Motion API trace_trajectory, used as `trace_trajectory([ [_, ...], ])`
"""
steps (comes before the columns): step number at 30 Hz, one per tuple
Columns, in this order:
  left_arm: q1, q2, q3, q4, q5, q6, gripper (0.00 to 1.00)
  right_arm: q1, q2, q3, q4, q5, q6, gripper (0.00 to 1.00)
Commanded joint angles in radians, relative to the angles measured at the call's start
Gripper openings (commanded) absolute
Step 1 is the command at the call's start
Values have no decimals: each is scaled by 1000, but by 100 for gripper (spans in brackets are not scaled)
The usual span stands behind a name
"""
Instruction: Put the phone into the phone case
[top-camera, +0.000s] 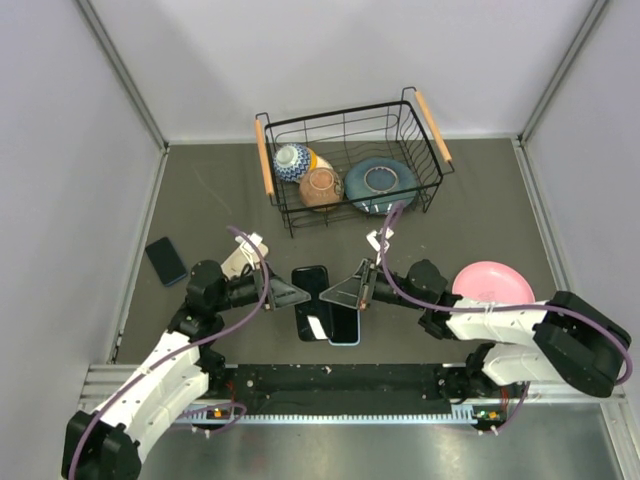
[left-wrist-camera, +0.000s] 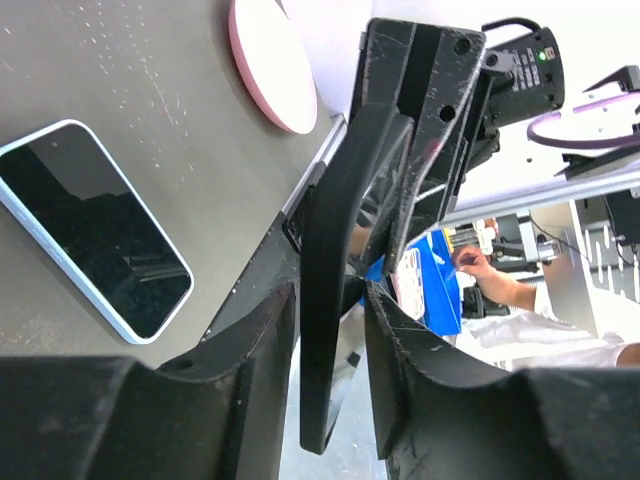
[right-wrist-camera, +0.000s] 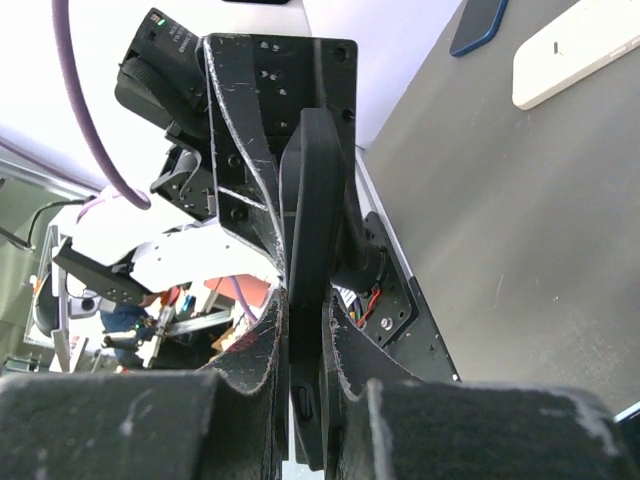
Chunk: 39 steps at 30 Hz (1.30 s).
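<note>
The black phone case (top-camera: 312, 300) is held well above the table at the middle front, between both grippers. My left gripper (top-camera: 296, 293) is closing on its left edge. In the left wrist view the case (left-wrist-camera: 335, 300) stands edge-on between the fingers. My right gripper (top-camera: 327, 292) is shut tight on the opposite edge, and the case (right-wrist-camera: 308, 250) is pinched between its pads. The phone (top-camera: 346, 322), with a black screen and a light blue rim, lies flat on the table partly under the case. It also shows in the left wrist view (left-wrist-camera: 90, 225).
A dark blue phone (top-camera: 166, 260) lies at the left and a white flat object (top-camera: 240, 256) sits by the left arm. A pink plate (top-camera: 493, 283) is at the right. A black wire basket (top-camera: 430, 185) with bowls stands at the back.
</note>
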Motion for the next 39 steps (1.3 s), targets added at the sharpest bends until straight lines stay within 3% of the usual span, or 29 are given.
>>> trace_trajectory([
  [1, -3, 4, -28, 135, 13, -58, 34, -4, 9, 21, 130, -30, 29, 5],
  [4, -1, 18, -25, 104, -15, -51, 3, -5, 11, 15, 110, -30, 20, 15],
  [5, -1, 24, -26, 101, -17, -51, 0, -5, 11, 13, 97, -30, 18, 20],
  [9, -3, 47, -39, 167, -14, -77, 0, -5, 14, -2, 113, -88, 5, 50],
  [13, -1, 67, -22, 196, -1, -85, 0, -5, 27, -49, 128, -136, 2, 64],
  [23, -3, 93, 10, 147, -41, 4, 0, 2, 124, -158, 309, -154, 75, 61],
  [31, 0, 113, 0, 173, -46, 3, 0, 18, 247, -140, 439, -165, 135, 55],
  [37, -1, 101, 26, 55, -122, 93, 0, 22, 274, -142, 473, -150, 157, 38],
  [39, 0, 93, 43, -40, -152, 170, 0, 22, 258, -145, 458, -130, 172, 15],
])
